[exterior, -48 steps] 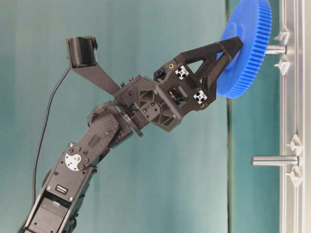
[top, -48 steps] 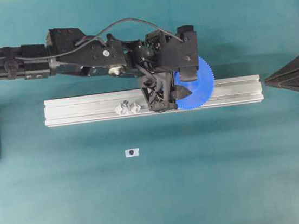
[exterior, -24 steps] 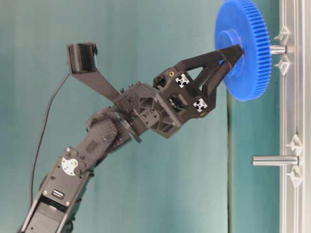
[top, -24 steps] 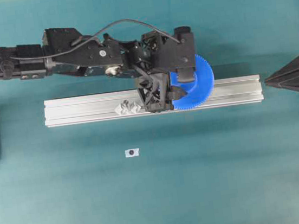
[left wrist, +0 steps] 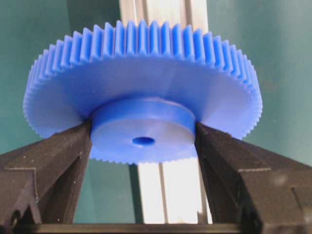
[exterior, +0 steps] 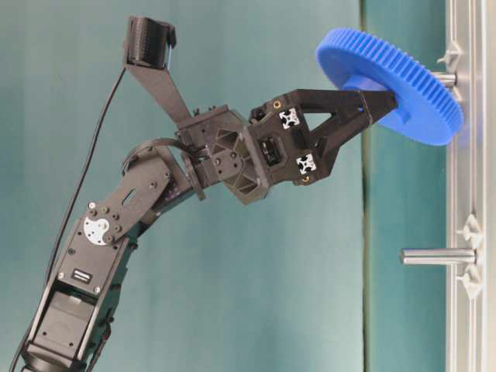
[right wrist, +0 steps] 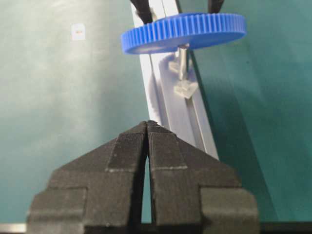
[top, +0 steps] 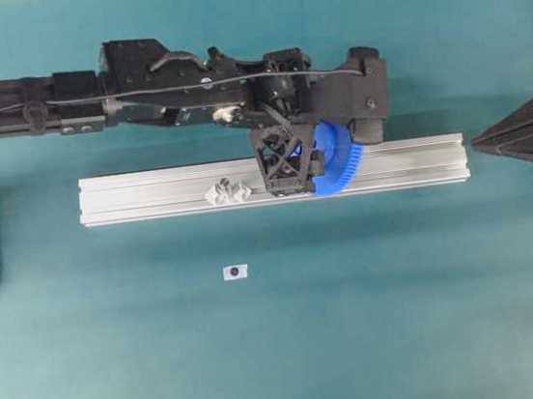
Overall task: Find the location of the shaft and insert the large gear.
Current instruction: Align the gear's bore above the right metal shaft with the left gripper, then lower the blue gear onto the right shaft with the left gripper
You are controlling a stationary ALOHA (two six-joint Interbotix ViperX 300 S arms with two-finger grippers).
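The large gear (left wrist: 146, 73), a bright blue toothed disc, is held by its raised hub between the black fingers (left wrist: 58, 156) of my left gripper (left wrist: 144, 134), which is shut on it. From table level the large gear (exterior: 387, 81) hangs tilted at the tip of the shaft (exterior: 443, 78). The right wrist view shows the shaft (right wrist: 183, 61) rising between two clear blocks to the gear's underside. Whether the pin is inside the centre hole is hidden. My right gripper (right wrist: 147, 124) is shut and empty, well back from the gear.
The long aluminium rail (top: 149, 194) lies across the teal table. A second pin (exterior: 438, 256) with clear blocks (top: 230, 191) stands on it left of the gear. A small white tag (top: 236, 272) lies in front of the rail. The right gripper (top: 479, 144) rests at the rail's right end.
The left arm has shifted right and its wrist has turned. The gear has tipped to a steeper slant, still gripped by its hub. The right arm stayed still.
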